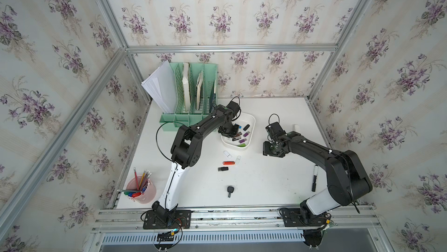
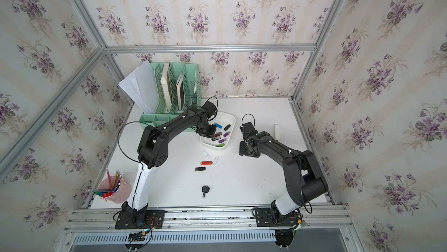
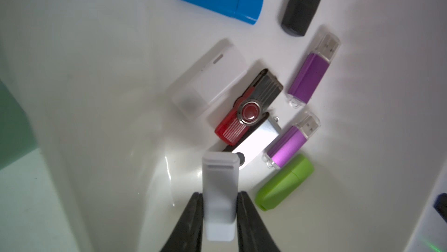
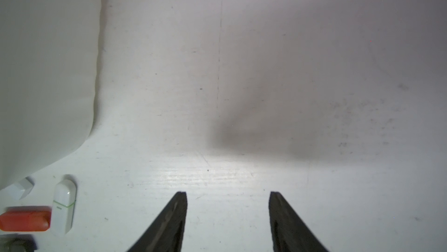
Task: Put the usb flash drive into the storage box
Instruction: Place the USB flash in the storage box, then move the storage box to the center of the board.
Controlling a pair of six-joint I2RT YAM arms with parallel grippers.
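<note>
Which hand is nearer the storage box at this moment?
Left. The left hand is over the inside of the box, shut on a white drive. The right hand hangs open and empty over bare table beside the box, apart from it.

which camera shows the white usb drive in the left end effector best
The left wrist view: the white usb drive shows close up, clamped by the left end effector over the storage box. In both top views it cannot be made out beneath the left arm. The right wrist view misses it entirely.
</note>
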